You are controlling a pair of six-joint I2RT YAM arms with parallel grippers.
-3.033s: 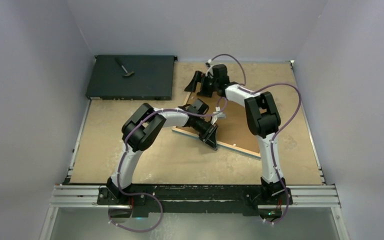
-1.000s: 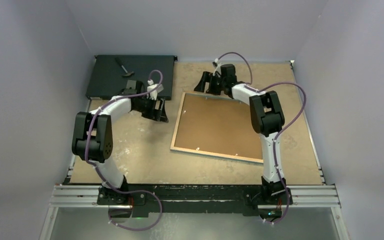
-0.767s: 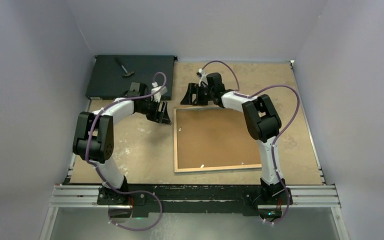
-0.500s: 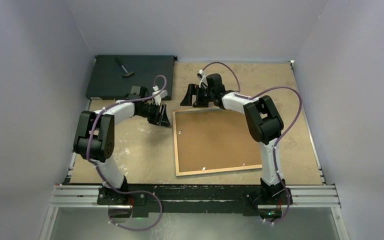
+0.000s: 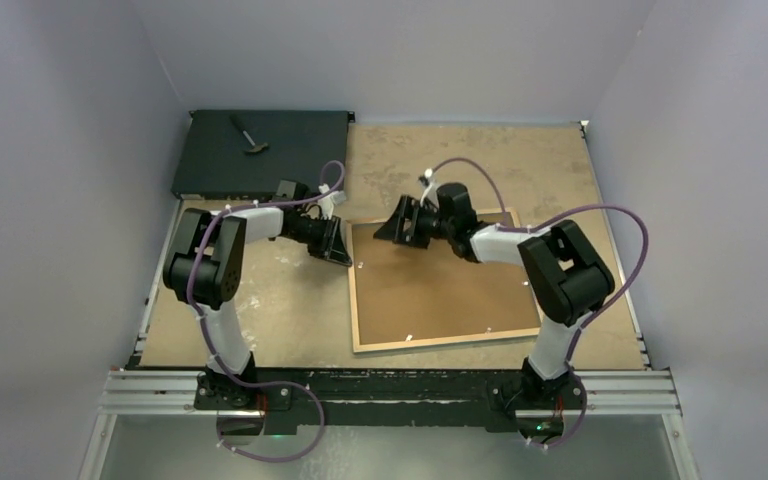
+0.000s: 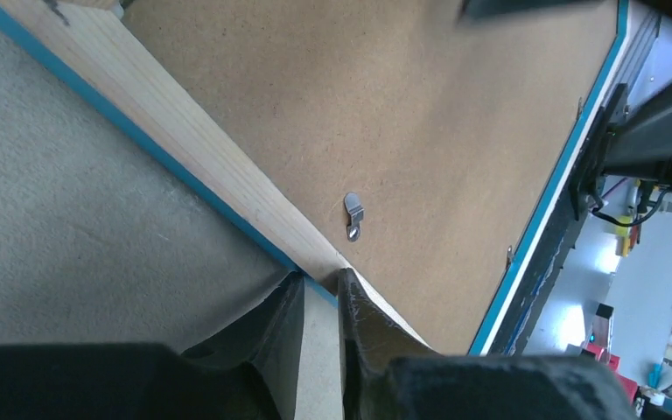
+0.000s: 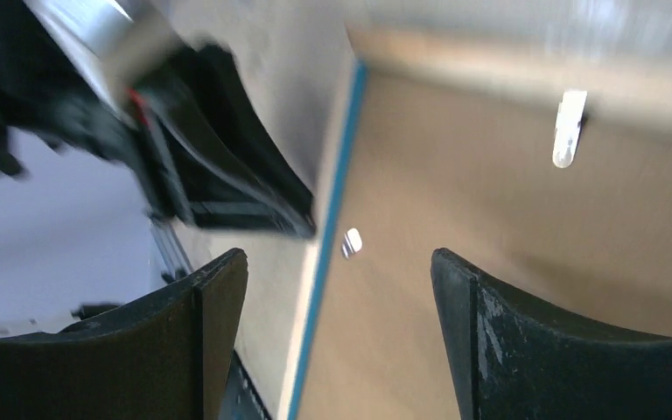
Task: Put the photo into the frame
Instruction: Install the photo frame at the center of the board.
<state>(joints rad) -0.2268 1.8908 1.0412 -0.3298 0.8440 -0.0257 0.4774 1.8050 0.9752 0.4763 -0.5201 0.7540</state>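
Two arms meet at the frame (image 5: pixel 448 339), which lies back-up on the table (image 5: pixel 280 320). From overhead its bare wood rails, the brown backing panel (image 5: pixel 440 285) and, as pale specks, its small metal tabs show. The left wrist view adds what that one hides, a light-blue outer edge, and shows up close a small grey metal tab (image 6: pixel 353 215) on the panel just ahead of the left gripper (image 6: pixel 319 282), whose fingers are pinched onto the frame's wooden rail near a corner. The right gripper (image 7: pixel 337 258) hangs over the panel close to the rail ahead of it (its view is blurred), fingers spread wide, nothing between them.
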